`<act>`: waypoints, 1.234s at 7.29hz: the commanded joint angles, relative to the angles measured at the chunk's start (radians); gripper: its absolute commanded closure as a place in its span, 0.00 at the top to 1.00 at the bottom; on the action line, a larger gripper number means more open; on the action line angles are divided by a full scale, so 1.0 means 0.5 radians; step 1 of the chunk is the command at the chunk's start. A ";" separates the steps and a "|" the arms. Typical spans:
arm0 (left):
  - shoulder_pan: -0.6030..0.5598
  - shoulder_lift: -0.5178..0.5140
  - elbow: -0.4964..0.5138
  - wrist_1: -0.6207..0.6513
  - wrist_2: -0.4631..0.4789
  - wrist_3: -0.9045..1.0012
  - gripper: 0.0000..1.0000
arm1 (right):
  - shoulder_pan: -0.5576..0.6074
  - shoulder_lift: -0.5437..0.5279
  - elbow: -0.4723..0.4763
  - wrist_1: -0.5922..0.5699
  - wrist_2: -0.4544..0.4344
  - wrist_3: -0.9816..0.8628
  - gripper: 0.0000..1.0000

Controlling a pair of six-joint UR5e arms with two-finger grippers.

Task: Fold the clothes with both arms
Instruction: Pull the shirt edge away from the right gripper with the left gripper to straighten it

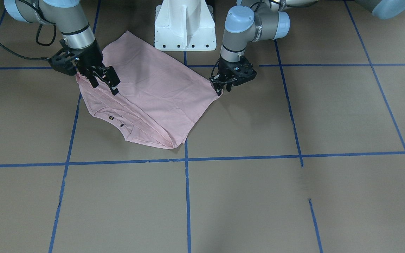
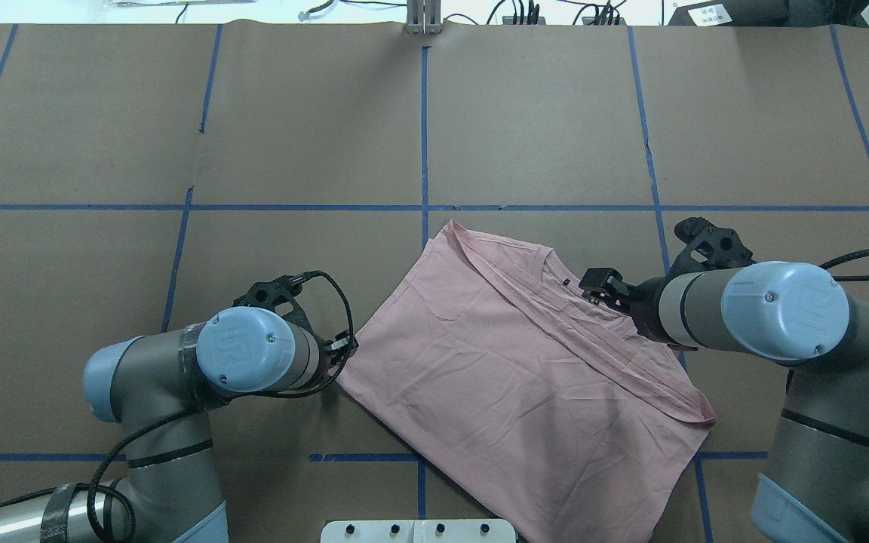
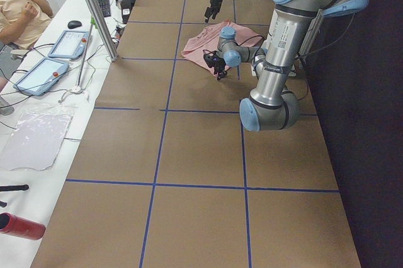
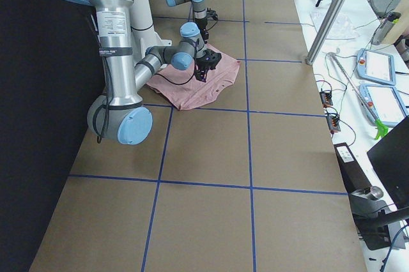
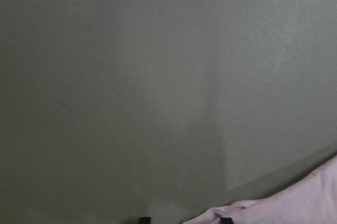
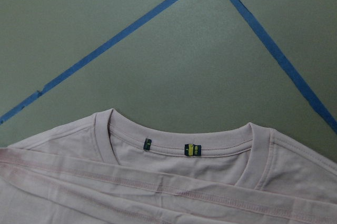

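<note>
Brown-paper table (image 2: 291, 136) with a blue tape grid, and the pink T-shirt (image 2: 510, 369) lay close to the robot's base, over toward its right side. It was already doubled over, with stitched hems lying just below the collar (image 6: 179, 141). The left gripper (image 1: 223, 90) sat right down at the shirt's outer corner. Its jaws were parted a little with the corner's edge at the tips, and as far as I could judge nothing was clamped. The right gripper (image 1: 104, 86) hung over the shoulder end, jaws wide, holding nothing. My read was that a left-handed grasp was being set up. To do it well, the left gripper needed to pinch every layer at that corner and keep the cloth taut so the fold landed square. Containers? None showed on the table.
</note>
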 commanded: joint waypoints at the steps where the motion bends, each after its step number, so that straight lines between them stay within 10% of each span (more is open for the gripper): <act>1: 0.003 -0.023 0.002 0.020 0.000 -0.003 0.16 | -0.003 0.000 -0.002 0.003 0.002 0.000 1.00; 3: 0.003 -0.050 0.002 0.023 0.000 -0.006 0.00 | -0.003 0.000 -0.002 0.003 -0.001 0.000 1.00; 9: -0.284 -0.026 -0.066 0.134 0.129 0.496 0.00 | 0.000 0.003 -0.008 0.006 -0.004 0.000 1.00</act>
